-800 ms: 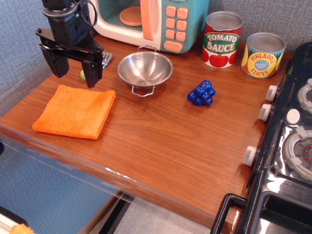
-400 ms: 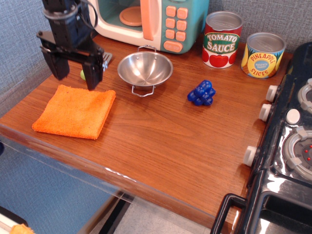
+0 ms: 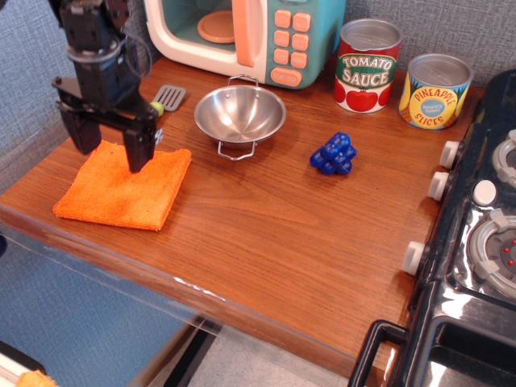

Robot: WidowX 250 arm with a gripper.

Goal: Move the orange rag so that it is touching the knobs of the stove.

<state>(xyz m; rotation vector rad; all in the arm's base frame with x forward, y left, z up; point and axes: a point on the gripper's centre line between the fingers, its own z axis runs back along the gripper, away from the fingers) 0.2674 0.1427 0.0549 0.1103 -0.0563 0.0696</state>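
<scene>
The orange rag [image 3: 125, 190] lies flat at the left end of the wooden counter, far from the stove. My gripper [image 3: 110, 156] is open, its two black fingers spread over the rag's far edge and pointing down just above it. The black stove [image 3: 476, 266] stands at the right edge. Its three white knobs [image 3: 439, 185] line its left side, facing the counter. Nothing is held.
A steel bowl [image 3: 239, 113] sits right of the gripper. A blue toy [image 3: 334, 154] lies mid-counter. Tomato sauce [image 3: 368, 64] and pineapple [image 3: 435, 90] cans stand at the back right. A teal microwave [image 3: 242, 36] is behind. A grey spatula [image 3: 167, 98] lies by the gripper.
The gripper has moved slightly down toward the rag, still over the rag's far edge. It stays open. The rag has not moved.
</scene>
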